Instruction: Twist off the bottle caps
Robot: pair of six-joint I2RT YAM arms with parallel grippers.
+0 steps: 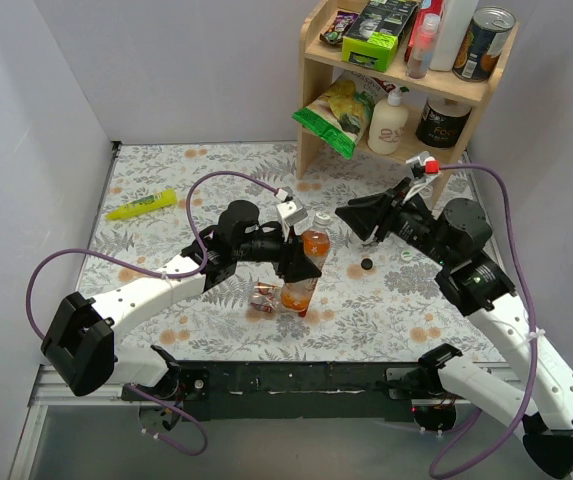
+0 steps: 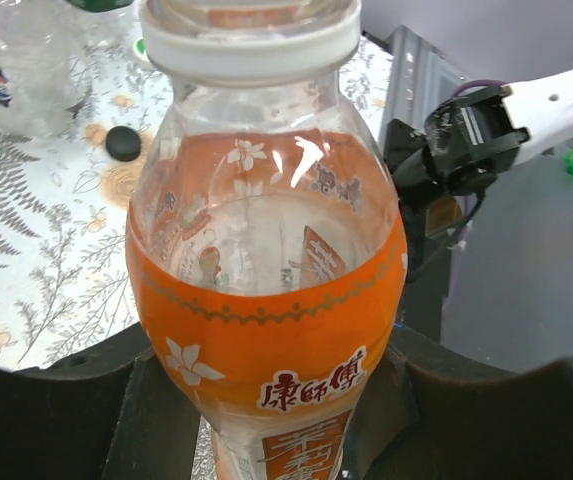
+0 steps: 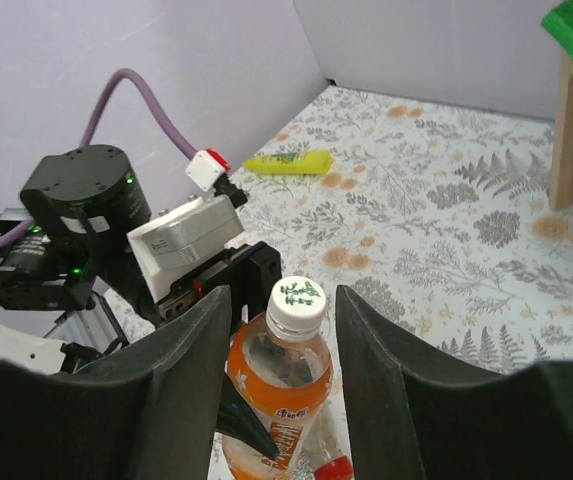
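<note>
You're looking at plain pale-lilac walls [image 1: 216, 70] around a fern-and-flower-patterned tabletop [image 1: 166, 170], with a light wooden two-tier shelf [image 1: 436, 85] in its far right corner.

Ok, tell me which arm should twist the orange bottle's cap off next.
Right, probably. The left end effector is shut on the bottle, steadying it; the right end effector is open, empty and lined up with the cap.
</note>
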